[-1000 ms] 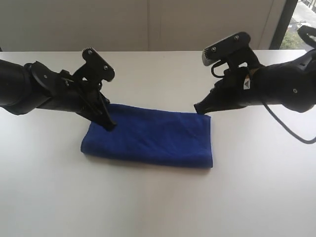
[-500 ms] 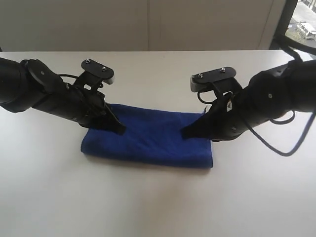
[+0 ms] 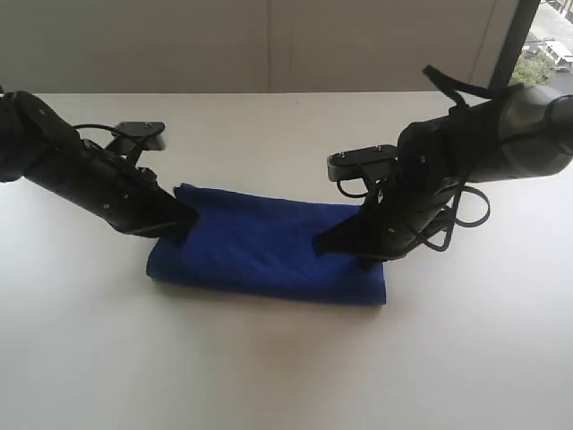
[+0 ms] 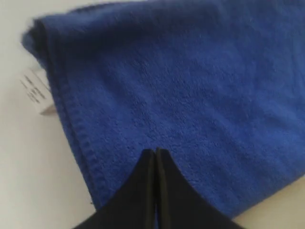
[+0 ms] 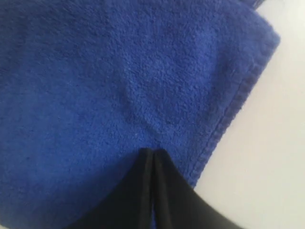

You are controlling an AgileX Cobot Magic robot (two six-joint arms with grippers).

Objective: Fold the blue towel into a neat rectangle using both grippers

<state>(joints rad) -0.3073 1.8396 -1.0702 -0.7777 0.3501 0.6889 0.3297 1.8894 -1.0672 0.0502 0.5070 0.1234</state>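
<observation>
The blue towel [image 3: 269, 251] lies folded as a rectangle on the white table, with its small white tag [image 4: 35, 90] sticking out at one edge. My left gripper [image 3: 190, 220] is shut, its black tips resting on the towel's left end [image 4: 156, 151] with no cloth between them. My right gripper [image 3: 320, 245] is shut too, its tips pressed on the towel [image 5: 152, 152] close to the hemmed right edge. Both arms lean low over the cloth.
The white table [image 3: 286, 358] runs wide on every side of the towel. A pale wall stands behind it, and a window strip [image 3: 546, 45] shows at the far right.
Both arms have dropped lower. The left gripper drew back toward the towel's left end; the right gripper slid leftward onto the towel from its right corner. The towel has kept its shape.
</observation>
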